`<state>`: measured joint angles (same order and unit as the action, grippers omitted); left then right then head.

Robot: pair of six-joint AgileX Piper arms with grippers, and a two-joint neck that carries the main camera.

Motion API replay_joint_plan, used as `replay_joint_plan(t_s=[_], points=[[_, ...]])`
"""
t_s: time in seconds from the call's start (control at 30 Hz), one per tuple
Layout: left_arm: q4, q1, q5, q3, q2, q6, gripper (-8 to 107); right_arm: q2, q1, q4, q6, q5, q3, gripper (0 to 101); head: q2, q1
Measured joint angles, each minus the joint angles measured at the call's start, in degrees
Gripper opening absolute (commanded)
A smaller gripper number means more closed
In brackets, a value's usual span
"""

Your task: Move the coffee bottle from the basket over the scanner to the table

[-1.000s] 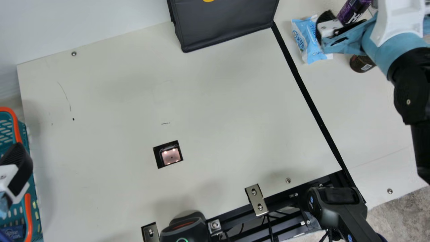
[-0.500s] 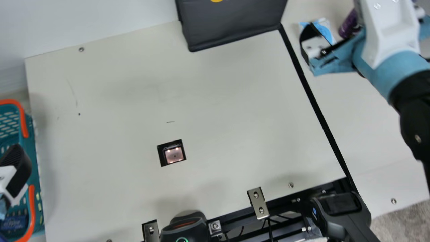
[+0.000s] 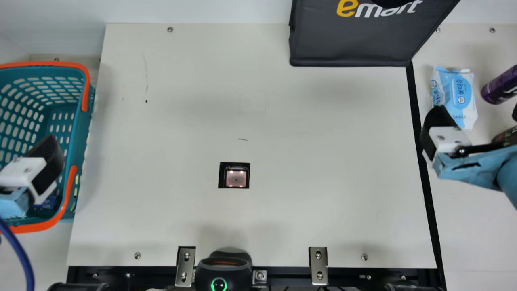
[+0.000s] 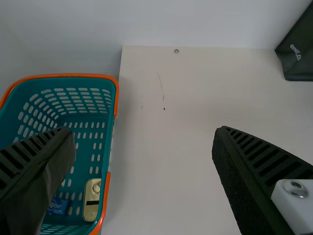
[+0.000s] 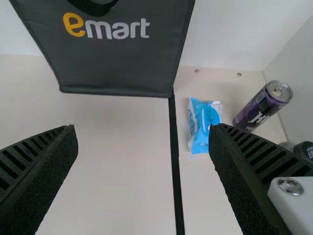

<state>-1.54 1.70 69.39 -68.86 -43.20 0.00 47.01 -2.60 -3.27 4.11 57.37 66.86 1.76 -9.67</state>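
Over the basket's right part stands my left gripper (image 3: 40, 173); in the left wrist view the same gripper (image 4: 144, 137) has its fingers wide apart with nothing between them. The teal basket (image 3: 83, 133) holds a blue pack (image 4: 57, 206) and a beige item with a black stripe (image 4: 91, 199); I cannot tell whether that is the coffee bottle. A lit scanner window (image 3: 236, 178) is set in the middle of the table (image 3: 323, 141). My right gripper (image 3: 440, 133) is by the black strip; its fingers (image 5: 249, 171) are apart, and the gripper (image 5: 143, 137) is empty.
A dark bag (image 3: 351, 48) stands at the back. Right of the strip are a blue wipes pack (image 3: 460, 95), a purple can (image 3: 501, 85) and a dark bottle (image 3: 507, 136), partly hidden. Another black scanner (image 3: 223, 270) is at the front edge.
The neck camera has turned. My right gripper has moved from over the wipes and bottles toward the front and the black strip. The left gripper stays at about the same place over the basket.
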Motion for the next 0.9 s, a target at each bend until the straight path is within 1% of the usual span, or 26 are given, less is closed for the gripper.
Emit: replay_joint_plan(t_s=[0.27,0.43,0.9], points=[[0.0,0.0,0.1,0.0,0.0,0.0,90,-3.2,2.4,1.7,-3.0,8.1,2.2,95,-0.1,0.0],[0.0,0.0,0.1,0.0,0.0,0.0,90,-4.5,3.3,2.8,-4.1,12.4,2.9,95,0.0,0.1],[0.0,0.0,0.1,0.0,0.0,0.0,90,-4.5,3.3,2.8,-4.1,12.5,2.9,95,-0.1,0.0]])
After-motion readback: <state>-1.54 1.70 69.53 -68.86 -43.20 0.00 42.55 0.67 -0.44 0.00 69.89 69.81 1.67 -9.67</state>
